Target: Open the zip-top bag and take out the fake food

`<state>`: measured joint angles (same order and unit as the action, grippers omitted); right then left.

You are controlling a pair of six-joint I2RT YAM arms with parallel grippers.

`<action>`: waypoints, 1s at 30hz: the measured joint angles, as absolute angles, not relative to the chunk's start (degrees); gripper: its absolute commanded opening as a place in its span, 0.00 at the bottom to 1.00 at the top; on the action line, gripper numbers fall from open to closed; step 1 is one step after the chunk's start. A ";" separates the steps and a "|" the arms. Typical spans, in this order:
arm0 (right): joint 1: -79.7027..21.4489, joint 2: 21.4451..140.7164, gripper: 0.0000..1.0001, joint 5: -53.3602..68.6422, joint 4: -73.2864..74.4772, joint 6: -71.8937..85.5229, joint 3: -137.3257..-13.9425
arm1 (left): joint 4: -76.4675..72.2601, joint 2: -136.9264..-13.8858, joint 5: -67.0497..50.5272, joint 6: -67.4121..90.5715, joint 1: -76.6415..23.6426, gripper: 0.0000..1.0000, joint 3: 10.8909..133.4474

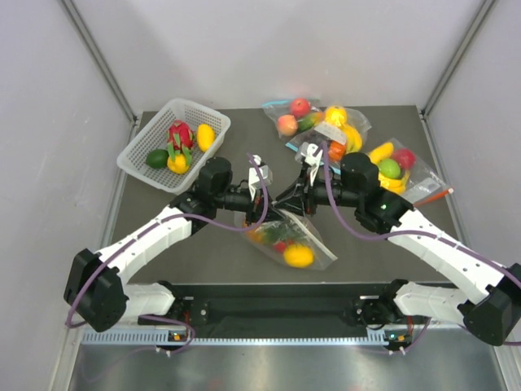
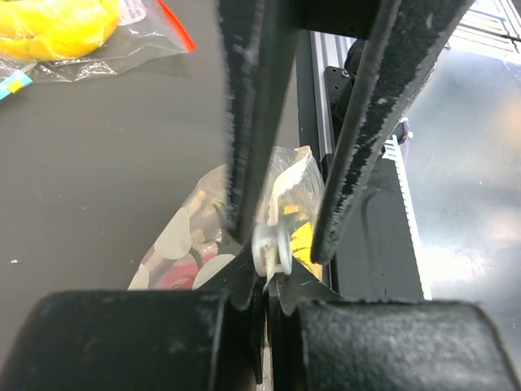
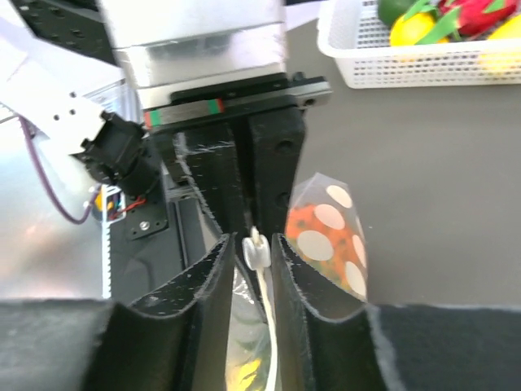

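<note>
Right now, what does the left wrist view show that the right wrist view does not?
Only the left wrist view shows the undotted clear bag with a red-orange zip strip, holding a yellow toy fruit. Only the right wrist view shows the white plastic mesh basket of toy fruits. Both show the clear zip-top bag with white dots, colourful fake food inside, and the left gripper shut on its top edge and the right gripper partly open.
</note>
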<state>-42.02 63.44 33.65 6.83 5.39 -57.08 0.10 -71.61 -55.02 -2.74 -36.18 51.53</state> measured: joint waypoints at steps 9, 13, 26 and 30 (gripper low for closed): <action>-41.95 63.51 0.19 37.78 6.83 4.43 -56.88 | 0.95 -71.79 -56.99 -3.20 -36.45 0.00 51.53; -41.95 63.55 0.27 38.54 6.90 4.03 -56.88 | 1.23 -71.79 -57.52 -3.20 -36.49 0.00 51.53; -42.00 64.01 0.28 39.77 8.78 2.92 -55.86 | 1.50 -71.77 -56.95 -3.20 -36.49 0.00 51.55; -42.00 64.01 0.27 39.79 8.38 2.94 -55.72 | 1.54 -71.75 -57.19 -3.18 -36.49 0.00 51.55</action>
<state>-42.00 64.01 39.79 8.38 2.94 -55.72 1.54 -71.75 -57.19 -3.18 -36.49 51.55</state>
